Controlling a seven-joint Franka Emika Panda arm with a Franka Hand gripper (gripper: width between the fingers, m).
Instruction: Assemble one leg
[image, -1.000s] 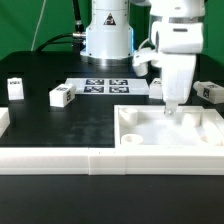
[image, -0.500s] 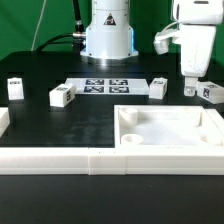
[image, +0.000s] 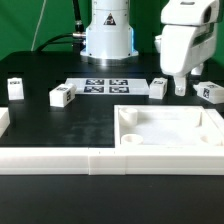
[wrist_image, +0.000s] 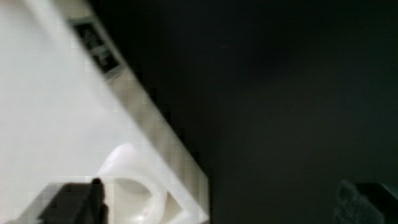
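Several small white legs with tags stand on the black table: one (image: 14, 88) at the exterior view's far left, one (image: 62, 95) right of it, one (image: 158, 89) behind the tray, and one (image: 211, 91) at the far right. My gripper (image: 180, 88) hangs behind the large white tray (image: 170, 140), between the last two legs and touching neither. It is open and empty. In the wrist view the fingertips (wrist_image: 71, 202) stand wide apart, with the tray's edge and a corner hole (wrist_image: 146, 190) beside one of them.
The marker board (image: 105, 86) lies flat in front of the robot base (image: 107, 35). A long white rail (image: 60, 160) runs across the black table. A white part (image: 3, 122) sits at the exterior view's left edge.
My gripper has left the tray's inside, risen and gone back behind the tray. In the last half second it shifted a little toward the exterior view's left. No parts moved.
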